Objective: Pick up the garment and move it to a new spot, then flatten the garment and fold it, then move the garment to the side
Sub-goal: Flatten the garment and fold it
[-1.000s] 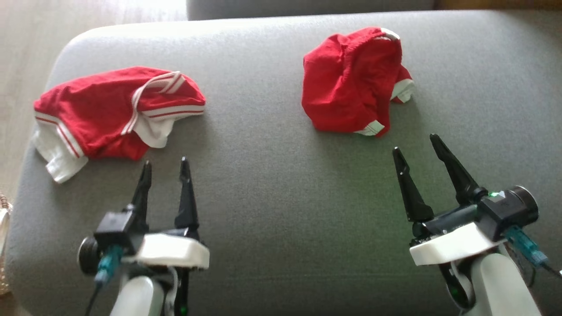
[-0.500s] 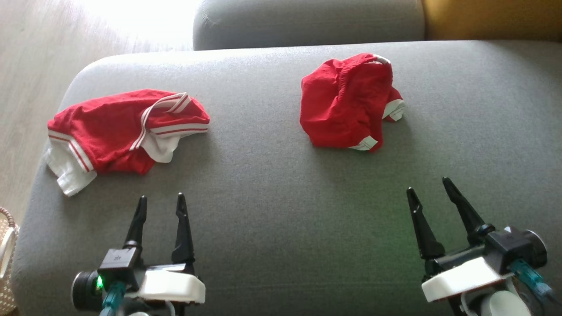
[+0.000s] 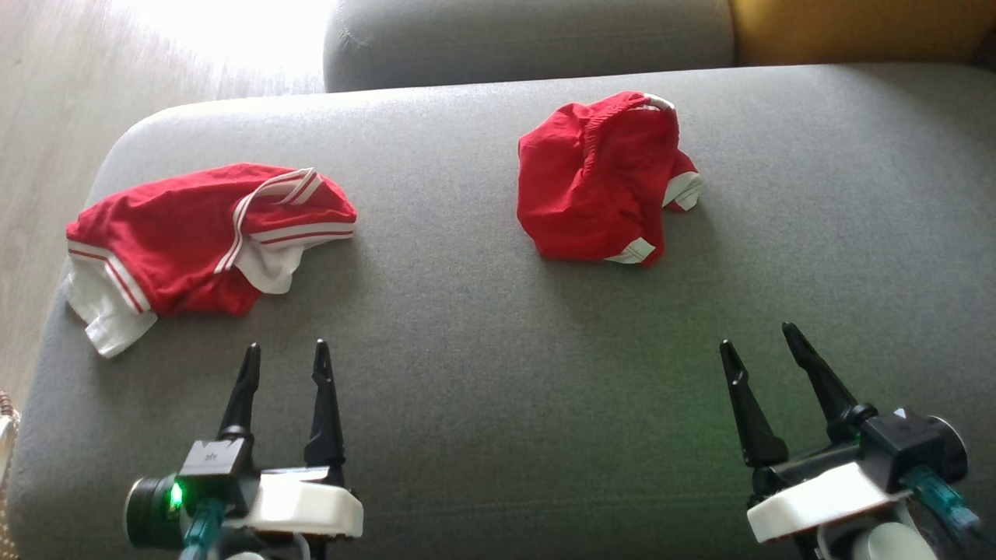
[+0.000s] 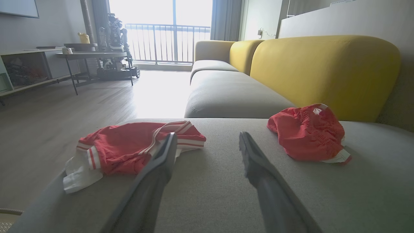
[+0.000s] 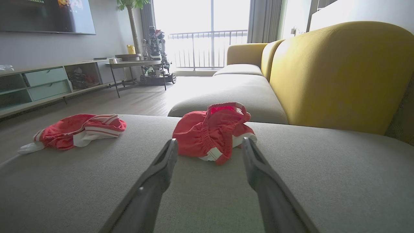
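Note:
Two crumpled red garments with white trim lie on a grey sofa seat [image 3: 467, 365]. The left garment [image 3: 194, 233] [image 4: 129, 149] [image 5: 74, 129] is spread out near the seat's left edge, a little beyond my left gripper [image 3: 285, 346] [image 4: 207, 134]. The right garment [image 3: 599, 187] [image 4: 307, 132] [image 5: 210, 129] is bunched into a heap, ahead of my right gripper [image 3: 756, 335] [image 5: 209, 139] and slightly to its left. Both grippers hover over the seat's near part, open and holding nothing, and neither touches any cloth.
A yellow backrest [image 3: 856, 31] [image 5: 339, 71] runs along the seat's far right. Another grey seat cushion [image 3: 529, 39] continues beyond. Wooden floor [image 3: 47, 117] lies past the left edge, with a woven basket [image 3: 6, 435] low down. A table [image 5: 136, 64] stands far off.
The head camera has tilted up, so the whole picture has slid down and the backrest has come into view. Both grippers sit lower in the picture, still open. The garments lie as before.

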